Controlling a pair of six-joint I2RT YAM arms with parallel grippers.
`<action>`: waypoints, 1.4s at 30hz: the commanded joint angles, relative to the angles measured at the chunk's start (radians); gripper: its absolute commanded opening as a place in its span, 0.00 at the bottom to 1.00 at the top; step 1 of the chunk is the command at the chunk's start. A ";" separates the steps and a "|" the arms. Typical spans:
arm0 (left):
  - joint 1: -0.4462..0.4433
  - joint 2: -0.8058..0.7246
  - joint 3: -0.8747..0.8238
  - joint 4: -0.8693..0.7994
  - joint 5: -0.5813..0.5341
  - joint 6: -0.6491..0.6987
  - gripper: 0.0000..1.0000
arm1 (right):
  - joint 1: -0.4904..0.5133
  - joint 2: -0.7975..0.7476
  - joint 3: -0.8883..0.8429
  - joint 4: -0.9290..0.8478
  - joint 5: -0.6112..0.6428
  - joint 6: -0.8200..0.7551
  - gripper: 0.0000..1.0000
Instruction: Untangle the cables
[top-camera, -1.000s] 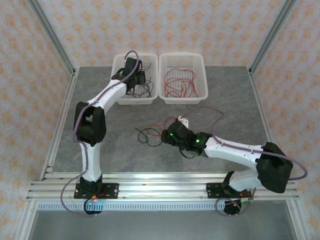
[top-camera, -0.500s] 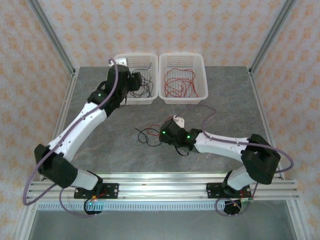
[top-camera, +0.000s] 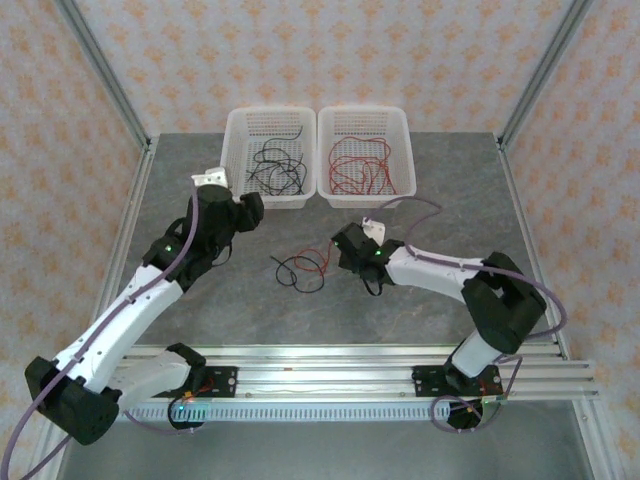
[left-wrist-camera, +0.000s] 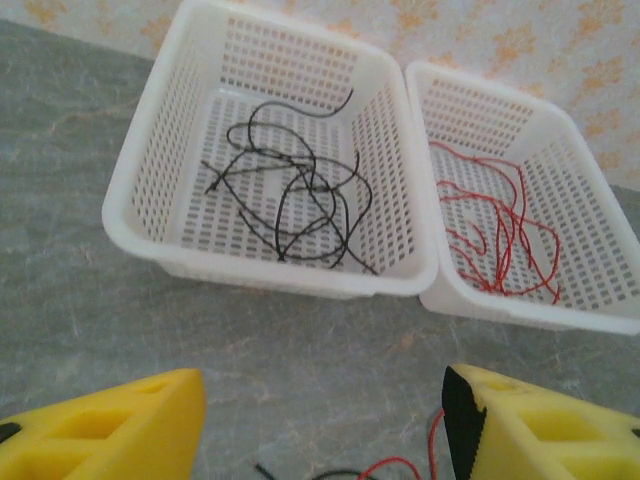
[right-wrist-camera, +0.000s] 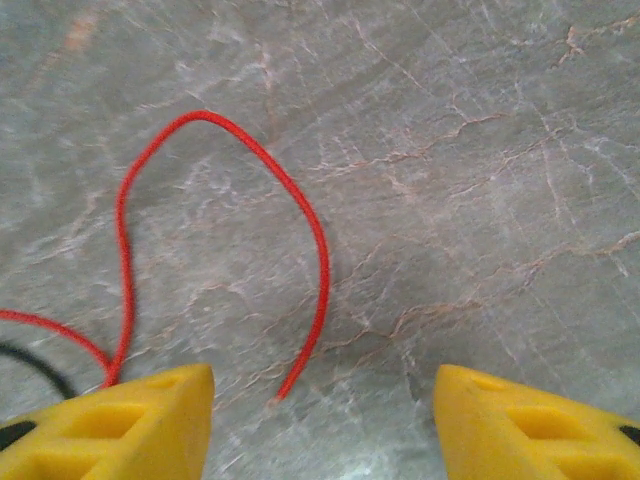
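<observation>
Left claw (left-wrist-camera: 325, 425) and right claw (right-wrist-camera: 322, 412) are shown with fingers apart, clamped on nothing. Tangled cables (top-camera: 302, 266) are seen on the worktop (top-camera: 450, 200) beside the right claw. Black cables (left-wrist-camera: 290, 195) are contained in the left basket (left-wrist-camera: 270, 278), and red cables (left-wrist-camera: 500, 215) in the right basket (left-wrist-camera: 520, 312).

The left arm (top-camera: 130, 310) and right arm (top-camera: 440, 272) wear white shells with black joint housings; a purple cable (top-camera: 410, 200) runs along each. Green lights (top-camera: 378, 254) glow near the wrists. The left pincer (left-wrist-camera: 320, 410) and right pincer (right-wrist-camera: 320, 400) have blocky yellow fingers (right-wrist-camera: 130, 420).
</observation>
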 joint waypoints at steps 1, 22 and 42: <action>-0.020 -0.017 -0.065 -0.015 0.056 -0.040 0.64 | -0.021 0.067 0.025 0.021 0.008 -0.044 0.59; -0.144 0.226 -0.183 0.156 0.109 -0.013 0.58 | -0.058 0.247 0.077 0.076 0.011 -0.064 0.09; -0.251 0.490 -0.138 0.335 0.177 0.146 0.54 | -0.077 0.054 -0.039 0.082 0.061 -0.257 0.00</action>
